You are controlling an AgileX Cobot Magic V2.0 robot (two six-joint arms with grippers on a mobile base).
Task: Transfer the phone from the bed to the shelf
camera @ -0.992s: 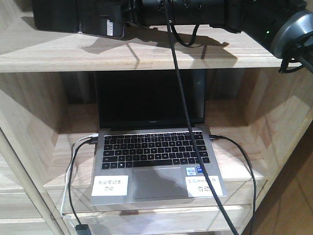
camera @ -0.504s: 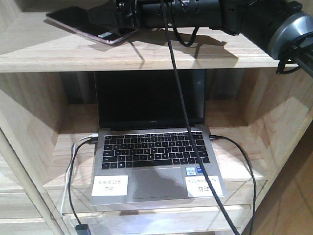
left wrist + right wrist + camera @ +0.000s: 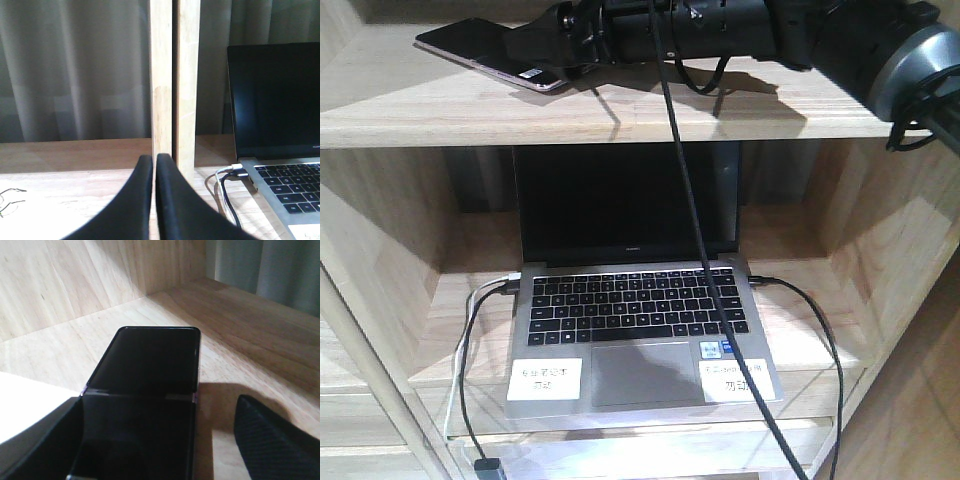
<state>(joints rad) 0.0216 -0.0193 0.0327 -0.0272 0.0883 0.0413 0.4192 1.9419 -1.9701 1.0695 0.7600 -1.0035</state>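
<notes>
Phone (image 3: 485, 50) flat on shelf (image 3: 440, 110), upper left of front frame. Right gripper (image 3: 545, 45) released, fingers (image 3: 272, 437) astride phone. Left gripper (image 3: 155, 165) clenched, empty.

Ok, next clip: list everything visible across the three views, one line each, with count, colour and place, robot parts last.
phone: one, glossy black with pinkish rim, lying on the top shelf at left
shelf: one unit, light natural wood, several boards; top board bears the phone
laptop: one, grey body with black screen, open on the middle shelf
white labels: two, on the laptop palm rest, left and right
cables: several, black and white, plugged into the laptop's sides
curtain: grey, behind the shelf in the left wrist view
right end effector: black, open, fingers either side of the phone's near end
left end effector: black, shut, empty, low by a shelf upright
</notes>
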